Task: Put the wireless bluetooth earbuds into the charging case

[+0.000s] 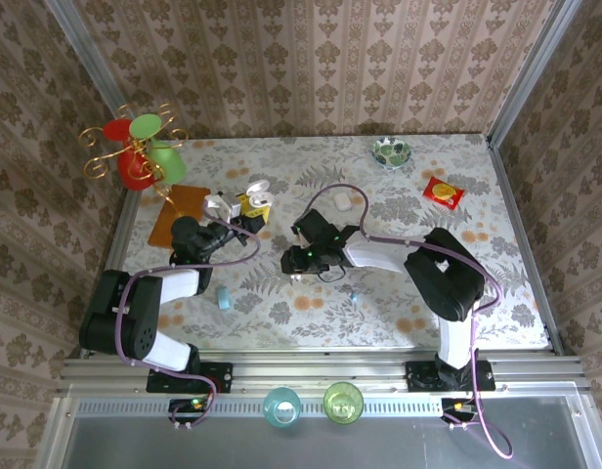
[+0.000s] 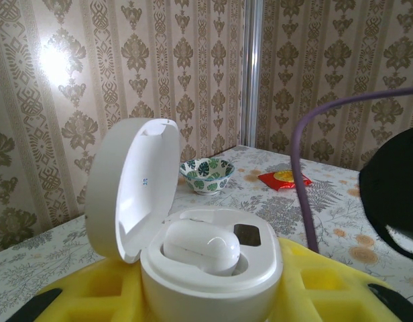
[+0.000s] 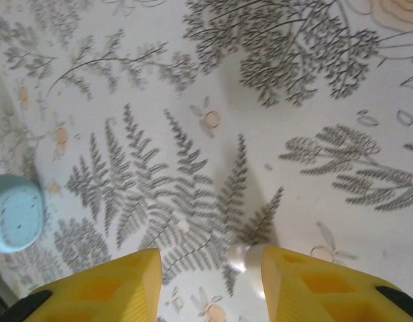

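Bottom centre of the left wrist view: left gripper (image 2: 210, 298) clamped on charging case (image 2: 216, 272), yellow fingers either side of its base. Case is white and upright, lid (image 2: 133, 191) hinged open toward frame left. Seated earbud (image 2: 201, 247) lies in the well.

Right wrist view: right gripper (image 3: 210, 285) spread over the table (image 3: 193, 100), nothing clamped. Loose earbud (image 3: 240, 257), white, lies on the table between the fingers, just beside the frame-right one; can't tell if they touch. Light-blue round piece (image 3: 15, 213) at the left edge, well apart.
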You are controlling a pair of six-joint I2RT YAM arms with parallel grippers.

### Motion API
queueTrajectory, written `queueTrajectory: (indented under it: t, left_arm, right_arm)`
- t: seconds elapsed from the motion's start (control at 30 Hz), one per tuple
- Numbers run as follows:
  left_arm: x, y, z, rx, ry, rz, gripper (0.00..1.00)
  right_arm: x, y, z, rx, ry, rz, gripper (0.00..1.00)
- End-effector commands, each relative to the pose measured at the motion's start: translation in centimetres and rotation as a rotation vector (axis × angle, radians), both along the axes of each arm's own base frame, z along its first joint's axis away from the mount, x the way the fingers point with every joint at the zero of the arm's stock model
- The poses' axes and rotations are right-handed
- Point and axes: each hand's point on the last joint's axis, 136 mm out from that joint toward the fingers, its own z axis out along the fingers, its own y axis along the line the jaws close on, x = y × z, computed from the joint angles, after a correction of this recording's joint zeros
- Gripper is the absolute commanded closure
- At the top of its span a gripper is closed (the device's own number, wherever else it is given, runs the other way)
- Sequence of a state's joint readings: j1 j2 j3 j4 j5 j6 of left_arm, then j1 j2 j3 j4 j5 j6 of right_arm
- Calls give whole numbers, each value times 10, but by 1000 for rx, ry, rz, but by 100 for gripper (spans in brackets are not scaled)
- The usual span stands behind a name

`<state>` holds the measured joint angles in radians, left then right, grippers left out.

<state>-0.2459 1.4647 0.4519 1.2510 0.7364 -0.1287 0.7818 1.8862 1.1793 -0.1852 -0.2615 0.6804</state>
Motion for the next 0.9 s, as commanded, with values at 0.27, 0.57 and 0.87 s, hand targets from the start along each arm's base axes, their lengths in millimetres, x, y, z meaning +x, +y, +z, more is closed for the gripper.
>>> queueTrajectory:
  t: [0.27,0.57,0.87]
  left_arm:
    - [3,4,15,-21,-43,6,72]
    - [2,4,15,-21,-45,4,72]
    - [4,4,14,-20,-41,3,72]
  right_arm:
    - [-39,15,-17,-19,53,25,54]
    - [-13,-10,-38,-83,51,-84,55]
    - [6,-11,-36,-94,33,-72,55]
